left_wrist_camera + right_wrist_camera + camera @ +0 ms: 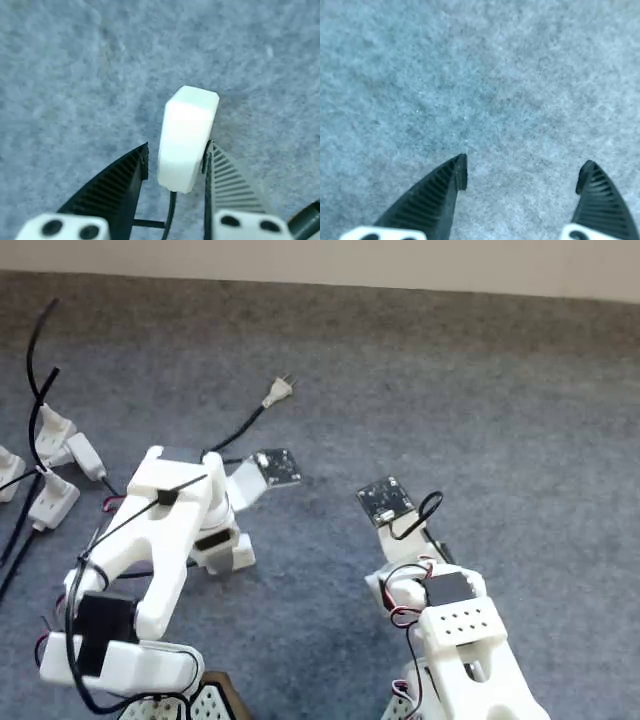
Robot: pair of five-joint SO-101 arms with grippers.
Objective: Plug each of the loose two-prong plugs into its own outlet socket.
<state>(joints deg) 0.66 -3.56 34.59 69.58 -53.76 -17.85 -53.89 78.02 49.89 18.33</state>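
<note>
Left hand (pixel 177 146) stands apart around a white corded block (pixel 187 130) on the grey surface (pixel 75 75) (one finger touching, the other just clear). Right hand (pixel 525 161) is spread wide over the surface. A loose two-prong plug (pixel 280 390) lies well apart from both.

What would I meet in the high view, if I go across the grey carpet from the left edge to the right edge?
white socket blocks on black cables → left arm → loose two-prong plug, farther back → right arm
</note>
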